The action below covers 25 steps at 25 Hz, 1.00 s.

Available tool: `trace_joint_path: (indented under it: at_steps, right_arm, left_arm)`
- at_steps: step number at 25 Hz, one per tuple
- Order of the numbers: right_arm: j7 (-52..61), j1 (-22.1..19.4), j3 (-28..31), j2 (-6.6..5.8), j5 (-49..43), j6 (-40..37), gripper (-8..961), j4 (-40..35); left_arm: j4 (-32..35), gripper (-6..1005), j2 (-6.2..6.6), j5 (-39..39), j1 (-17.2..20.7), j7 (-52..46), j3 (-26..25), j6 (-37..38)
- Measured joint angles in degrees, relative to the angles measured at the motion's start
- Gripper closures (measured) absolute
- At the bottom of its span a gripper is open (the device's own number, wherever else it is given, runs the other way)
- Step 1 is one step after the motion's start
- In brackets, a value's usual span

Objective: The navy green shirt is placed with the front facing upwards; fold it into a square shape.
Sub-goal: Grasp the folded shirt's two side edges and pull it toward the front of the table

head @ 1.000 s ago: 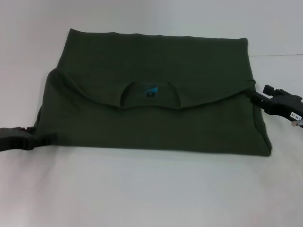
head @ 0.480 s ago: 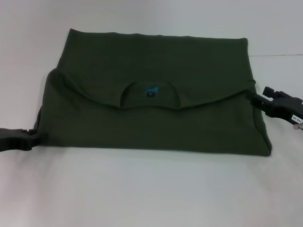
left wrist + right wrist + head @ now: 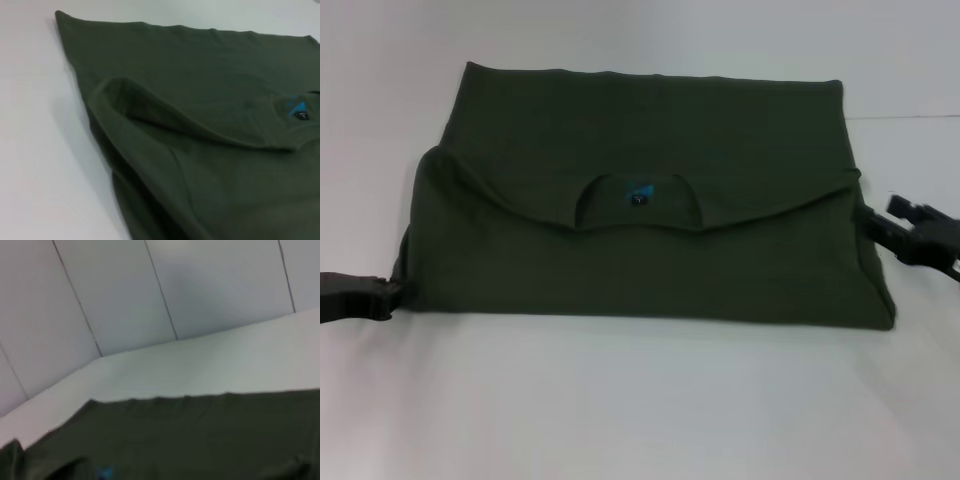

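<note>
You are looking at the shirt (image 3: pixel 640 215) lying across the middle of the head view as a wide band, already folded once so the collar with its blue label (image 3: pixel 639 193) is sitting at the centre of the upper layer's curved edge. Its long axis is running left to right across the frame, and that is what the coming move is turning on: to make a square, the two short ends are needing to come inward toward the label.

Your left gripper (image 3: pixel 388 293) is sitting at the lower left of the frame, its tip touching or just beside the shirt's near-left corner. Your right gripper (image 3: pixel 868 218) is sitting at the right edge, a little higher in the frame, its tip meeting the shirt's right end just below where the upper layer's edge finishes. So the shirt is lying between the two grippers, each one equally close to its own end.

You cannot tell from any view whether your left gripper is pinching cloth or standing apart; the tip is too dark against the fabric. Your right gripper is standing open, not pinching cloth. The left wrist view is showing the layered left end of the shirt on the white table (image 3: pixel 640 400), and the collar with its blue label.
</note>
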Motion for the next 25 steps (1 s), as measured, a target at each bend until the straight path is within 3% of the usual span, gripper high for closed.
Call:
trace_joint_path:
  at_steps: [4,11,25]
  right_arm:
    - [0.0,-3.5,-2.2,0.00,-0.1,-2.9,258,-2.4]
    - [0.0,-8.1,-2.7,0.02,-0.1,-5.7,260,-3.3]
    - [0.0,-7.2,-4.4,0.33,-2.2,-1.7,282,0.7]
  left_arm:
    - [0.0,969,-0.13,-0.2,-0.1,0.0,0.0,0.5]
    - [0.6,968,-1.07,-3.5,-0.2,0.0,0.0,1.9]
    - [2.8,969,-1.13,-6.3,-0.1,0.0,-0.1,5.9]
